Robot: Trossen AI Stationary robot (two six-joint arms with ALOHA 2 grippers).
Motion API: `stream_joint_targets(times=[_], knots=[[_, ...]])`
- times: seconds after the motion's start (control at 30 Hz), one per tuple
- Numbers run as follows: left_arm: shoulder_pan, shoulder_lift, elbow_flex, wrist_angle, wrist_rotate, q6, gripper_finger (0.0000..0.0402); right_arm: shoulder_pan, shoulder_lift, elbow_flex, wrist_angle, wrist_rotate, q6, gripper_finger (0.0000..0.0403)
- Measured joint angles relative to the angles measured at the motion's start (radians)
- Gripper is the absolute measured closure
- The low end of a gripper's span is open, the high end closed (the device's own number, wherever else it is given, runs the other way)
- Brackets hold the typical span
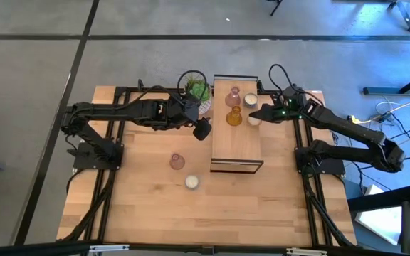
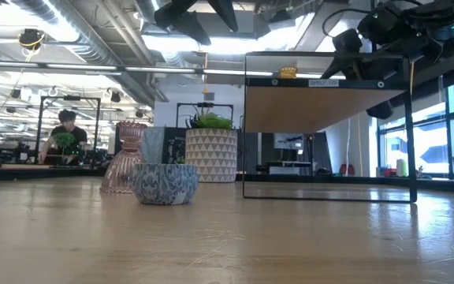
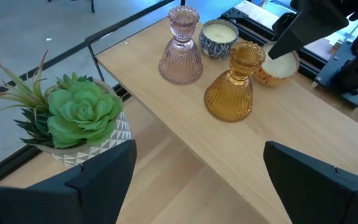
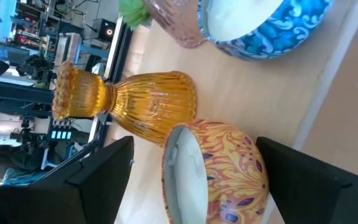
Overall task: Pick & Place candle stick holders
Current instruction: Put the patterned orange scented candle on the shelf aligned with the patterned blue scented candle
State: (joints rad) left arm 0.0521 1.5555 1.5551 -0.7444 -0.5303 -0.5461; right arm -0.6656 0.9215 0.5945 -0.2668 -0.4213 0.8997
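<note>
Four of the six holders stand on the long wooden black-framed stand (image 1: 236, 124): a pink ribbed glass holder (image 3: 181, 46), an amber ribbed glass holder (image 3: 232, 84), a blue-patterned round bowl holder (image 3: 219, 38) and an orange-patterned round bowl holder (image 4: 213, 174). The right gripper (image 1: 263, 114) brackets the orange-patterned one with fingers spread, apparently about to grasp it; the left gripper (image 1: 201, 128) waits open beside the stand. A brownish-pink glass holder (image 1: 177, 161) and a blue-patterned round holder (image 1: 191, 182) remain on the table (image 1: 148, 206).
</note>
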Motion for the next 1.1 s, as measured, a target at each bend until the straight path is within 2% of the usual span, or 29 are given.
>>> stream_joint_targets(times=[0.57,1.1], knots=[[0.0,0.0,0.0,0.0,0.0,-0.008,0.0052,-0.015,-0.001,0.0,-0.006,0.033,-0.06,0.0064],[0.002,0.0,0.0,0.0,-0.001,0.009,0.0052,-0.013,0.0,0.001,0.005,0.091,-0.003,0.0064]])
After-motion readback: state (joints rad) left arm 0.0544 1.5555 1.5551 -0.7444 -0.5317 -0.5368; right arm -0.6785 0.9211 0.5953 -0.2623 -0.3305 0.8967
